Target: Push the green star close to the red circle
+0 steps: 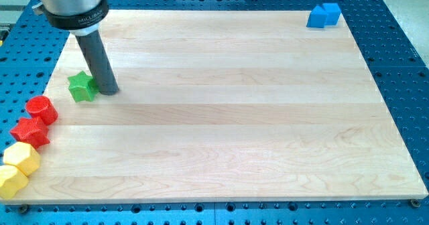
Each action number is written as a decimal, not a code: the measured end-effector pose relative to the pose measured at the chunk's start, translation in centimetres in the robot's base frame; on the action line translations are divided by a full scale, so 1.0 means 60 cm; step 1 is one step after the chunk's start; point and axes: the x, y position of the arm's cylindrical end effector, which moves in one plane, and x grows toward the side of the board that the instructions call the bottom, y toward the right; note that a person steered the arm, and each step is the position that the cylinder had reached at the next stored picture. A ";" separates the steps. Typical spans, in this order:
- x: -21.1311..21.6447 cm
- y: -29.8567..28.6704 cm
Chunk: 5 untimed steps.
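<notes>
My tip (pixel 109 90) rests on the bench (pixel 234 118) near its left edge, toward the top-left corner, touching or just beside the green star (pixel 82 86) on the star's right side. The tool is a plain dark rod with nothing to clench or release, so it grasps nothing. The star lies close to the left edge, upright and flat on the wood. Just below it, toward the bottom-left corner, sits the red circle (pixel 40 109), near the star but apart from it. Below that, along the left edge, come 1 more red block (pixel 30 132) with a ridged outline and 2 yellow blocks (pixel 21 157) (pixel 11 181), the lower touching the upper, both overhanging the bench edge. Two blue blocks sit together at the top-right corner, well apart from everything else.
</notes>
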 end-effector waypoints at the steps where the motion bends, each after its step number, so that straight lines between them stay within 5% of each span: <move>1: 0.000 -0.030; 4: 0.000 -0.103; 5: -0.058 -0.093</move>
